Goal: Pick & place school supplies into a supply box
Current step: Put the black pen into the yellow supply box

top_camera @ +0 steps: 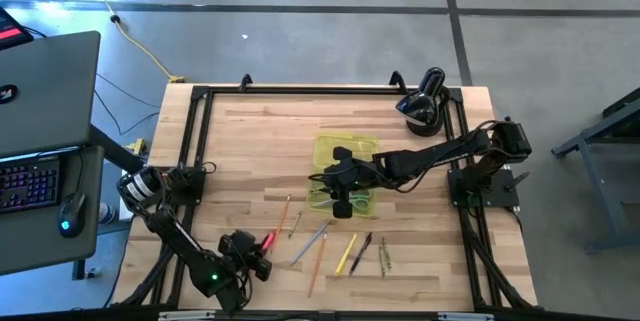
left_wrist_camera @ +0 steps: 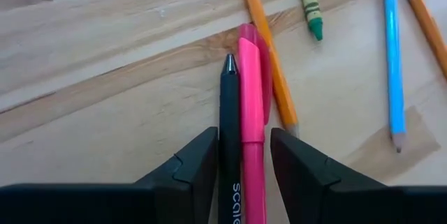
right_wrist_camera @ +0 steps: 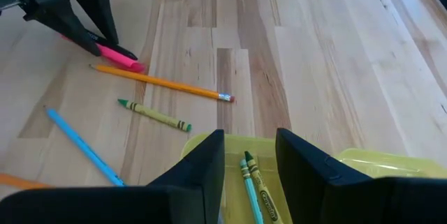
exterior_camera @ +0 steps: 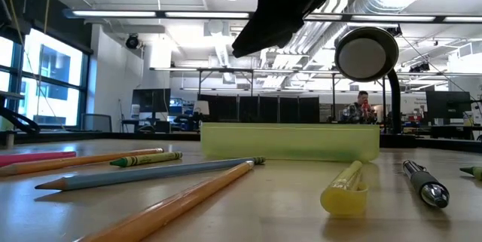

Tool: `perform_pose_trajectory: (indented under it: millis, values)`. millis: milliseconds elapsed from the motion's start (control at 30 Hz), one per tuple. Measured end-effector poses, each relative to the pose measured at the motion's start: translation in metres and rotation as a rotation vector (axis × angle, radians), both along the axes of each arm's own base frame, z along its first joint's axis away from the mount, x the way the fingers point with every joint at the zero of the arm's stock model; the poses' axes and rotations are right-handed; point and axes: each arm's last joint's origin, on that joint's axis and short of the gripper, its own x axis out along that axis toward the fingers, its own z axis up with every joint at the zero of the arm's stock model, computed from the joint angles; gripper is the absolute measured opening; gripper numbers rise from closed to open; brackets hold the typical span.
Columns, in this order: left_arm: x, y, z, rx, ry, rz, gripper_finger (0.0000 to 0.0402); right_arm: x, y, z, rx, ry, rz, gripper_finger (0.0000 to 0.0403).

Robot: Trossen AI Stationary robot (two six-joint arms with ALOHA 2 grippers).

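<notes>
Straddling a black pen [left_wrist_camera: 228,140] and a pink highlighter [left_wrist_camera: 253,119] that lie side by side on the bench [top_camera: 250,131], the left tool [left_wrist_camera: 242,155] sits low at the near-left part of the bench with its fingers parted just wider than the pair. Neither finger visibly presses on them, so this reads as a grip being set up rather than one already made; taking both at once would save a trip. An orange pencil [left_wrist_camera: 269,56] lies just beside the highlighter, close enough that it could be nudged when the fingers close.

The right tool [right_wrist_camera: 250,155] hangs over the yellow-green supply box [top_camera: 345,171] at the middle of the bench, fingers apart and holding nothing. Two crayons [right_wrist_camera: 253,182] lie in the box between those fingers, which suggests a drop-off point directly above the box's open side.

The left arm reaches from its base at the left edge, bent low toward the bench. The right arm stretches from its base at the right edge leftward across the bench, wrist tipped down.

Remaining supplies lie loose near the front edge: a green crayon [right_wrist_camera: 155,115], a blue pencil [right_wrist_camera: 82,146] and others.
</notes>
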Motion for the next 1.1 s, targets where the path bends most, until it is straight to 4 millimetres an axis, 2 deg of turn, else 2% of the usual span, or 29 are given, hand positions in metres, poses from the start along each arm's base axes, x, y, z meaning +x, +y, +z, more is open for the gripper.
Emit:
perform_pose_trajectory:
  millis: [100,300,733,867,1100]
  values:
    - [0.001,-0.002,0.008,0.028,-0.007,-0.032,0.0172,0.000,0.000,0.000,0.000,0.000,0.000,0.0108]
    - [0.000,-0.004,0.020,0.024,0.130,-0.033,0.0172,0.000,0.000,0.000,0.000,-0.001,0.000,0.0108]
    - [0.002,-0.006,0.043,0.109,0.146,-0.035,0.0172,0.002,0.000,0.002,0.003,-0.028,0.000,0.0108]
    - [0.001,-0.007,0.044,0.073,0.208,-0.027,0.0172,0.002,0.000,0.002,0.004,-0.030,0.001,0.0108]
    - [-0.004,-0.008,0.038,0.065,0.200,-0.002,0.0172,0.002,0.000,0.002,0.004,-0.030,0.001,0.0108]
